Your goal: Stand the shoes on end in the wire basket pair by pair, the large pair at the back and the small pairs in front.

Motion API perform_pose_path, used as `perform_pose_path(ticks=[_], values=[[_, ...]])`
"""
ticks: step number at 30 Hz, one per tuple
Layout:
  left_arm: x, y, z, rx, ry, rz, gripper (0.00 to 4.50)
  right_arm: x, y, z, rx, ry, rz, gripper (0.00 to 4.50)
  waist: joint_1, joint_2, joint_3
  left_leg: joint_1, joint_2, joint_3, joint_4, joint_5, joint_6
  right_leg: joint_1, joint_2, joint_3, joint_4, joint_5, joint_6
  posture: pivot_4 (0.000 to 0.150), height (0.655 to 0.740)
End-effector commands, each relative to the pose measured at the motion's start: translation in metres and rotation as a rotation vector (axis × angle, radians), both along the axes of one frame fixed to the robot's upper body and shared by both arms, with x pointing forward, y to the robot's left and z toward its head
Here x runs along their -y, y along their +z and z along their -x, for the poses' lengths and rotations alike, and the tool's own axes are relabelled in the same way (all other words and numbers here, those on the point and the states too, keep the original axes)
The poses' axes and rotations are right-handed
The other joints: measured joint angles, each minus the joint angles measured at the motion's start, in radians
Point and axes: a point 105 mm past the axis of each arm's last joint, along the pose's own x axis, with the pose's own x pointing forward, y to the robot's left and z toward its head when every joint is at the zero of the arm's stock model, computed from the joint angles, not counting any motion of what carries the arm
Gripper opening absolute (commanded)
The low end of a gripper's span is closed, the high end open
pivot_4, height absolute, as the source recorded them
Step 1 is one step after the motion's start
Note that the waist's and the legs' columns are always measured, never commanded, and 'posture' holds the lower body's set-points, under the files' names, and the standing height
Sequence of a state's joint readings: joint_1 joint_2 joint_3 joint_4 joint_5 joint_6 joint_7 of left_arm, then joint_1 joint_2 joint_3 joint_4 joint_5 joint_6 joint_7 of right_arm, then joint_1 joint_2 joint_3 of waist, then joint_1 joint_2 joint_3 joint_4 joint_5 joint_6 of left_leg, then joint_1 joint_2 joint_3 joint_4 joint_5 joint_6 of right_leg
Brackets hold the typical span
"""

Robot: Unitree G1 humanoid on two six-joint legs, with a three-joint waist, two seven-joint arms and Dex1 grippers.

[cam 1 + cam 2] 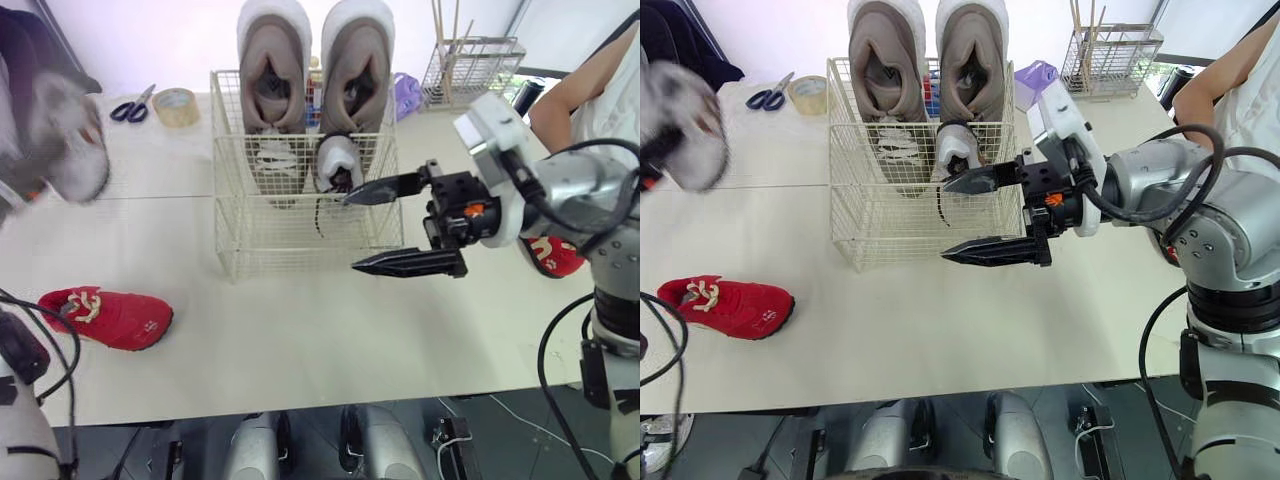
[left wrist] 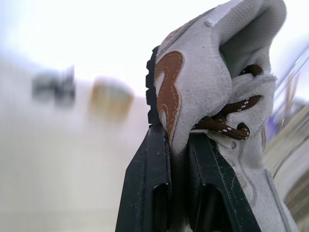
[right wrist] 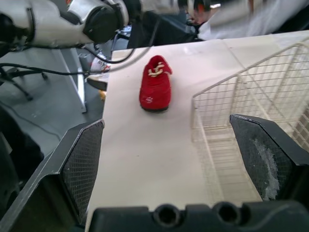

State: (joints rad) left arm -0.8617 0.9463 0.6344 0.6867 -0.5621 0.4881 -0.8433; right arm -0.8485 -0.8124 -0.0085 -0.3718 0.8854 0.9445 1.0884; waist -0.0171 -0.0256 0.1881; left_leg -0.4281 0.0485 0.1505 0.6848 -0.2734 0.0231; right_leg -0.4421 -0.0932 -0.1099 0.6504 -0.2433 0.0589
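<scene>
My left tool [image 2: 177, 135] is clamped on a small grey shoe [image 2: 203, 77], the two fingers pinching only a fold of its soft upper beside the brown laces. It hangs in the air over the far left of the worktop [image 1: 300, 330], well apart from the wire basket [image 1: 260, 240]. My right tool [image 1: 350, 232] is wide open and holds nothing, hovering just beside the basket's front right corner.

My main worry is the grip. A pinch on soft suede could let the shoe swing or slip out on the way across. The shoe's long axis runs roughly along the fingers, the collar opening away from my wrist and the black sole to one side. I judge the toe to be nearer the wrist, though I cannot see it.

The free slot looks to be front left, next to the small grey shoe [image 1: 335, 160] already standing on end. The large pair [image 1: 275, 70] stands upright behind it. If the shoe comes in tilted, it could catch the rim or knock its partner over. The right tool sits close enough that the two arms might clash there.

A red shoe [image 1: 105, 317] lies on its sole at the left, toe towards the basket.
</scene>
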Motion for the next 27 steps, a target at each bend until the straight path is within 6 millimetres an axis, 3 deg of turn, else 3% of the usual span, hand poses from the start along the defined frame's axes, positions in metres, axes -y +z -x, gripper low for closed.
perform_pose_path(ticks=[1,3,7,12,17,27], values=[[0.075,0.043,0.045,0.274,-0.077,-0.071,0.28,0.016,0.013,-0.012,0.054,-0.071,-0.032,4.50,0.005,0.001,0.000,0.001,-0.001,-0.001,0.000,0.000,0.000,0.002,-0.003,0.001,-0.001,0.000,0.000,0.150,0.7400],[0.119,0.044,0.062,0.340,-0.094,-0.097,0.28,0.021,0.015,-0.019,0.059,-0.097,-0.031,4.50,0.012,0.000,0.000,0.002,-0.002,-0.003,0.001,-0.001,0.001,0.005,-0.004,0.000,-0.001,0.000,0.002,0.150,0.7400],[0.165,0.048,0.074,0.444,-0.062,-0.054,0.28,0.029,0.017,-0.032,0.075,-0.126,-0.006,4.50,0.010,-0.001,0.000,0.002,-0.002,-0.006,0.006,-0.001,0.001,0.009,-0.003,-0.002,0.000,0.001,0.003,0.150,0.7400],[0.212,0.026,0.059,0.434,-0.057,-0.110,0.28,0.037,0.024,-0.037,0.095,-0.136,0.028,4.50,0.008,0.000,-0.001,0.007,-0.002,-0.007,0.005,-0.001,0.001,0.013,0.001,-0.002,0.000,0.002,0.003,0.150,0.7400],[0.239,-0.002,0.037,0.449,-0.066,-0.143,0.28,0.044,0.027,-0.030,0.090,-0.151,0.045,4.50,0.012,0.001,-0.001,0.006,-0.001,-0.006,0.005,-0.001,0.001,0.013,0.002,-0.003,-0.001,0.002,0.003,0.150,0.7400],[0.258,-0.042,-0.001,0.462,-0.044,-0.254,0.28,0.051,0.031,-0.020,0.086,-0.213,0.044,4.50,0.031,0.001,-0.001,0.006,-0.001,-0.007,0.007,-0.003,0.005,0.013,-0.002,-0.003,-0.001,0.002,0.002,0.150,0.7400]])
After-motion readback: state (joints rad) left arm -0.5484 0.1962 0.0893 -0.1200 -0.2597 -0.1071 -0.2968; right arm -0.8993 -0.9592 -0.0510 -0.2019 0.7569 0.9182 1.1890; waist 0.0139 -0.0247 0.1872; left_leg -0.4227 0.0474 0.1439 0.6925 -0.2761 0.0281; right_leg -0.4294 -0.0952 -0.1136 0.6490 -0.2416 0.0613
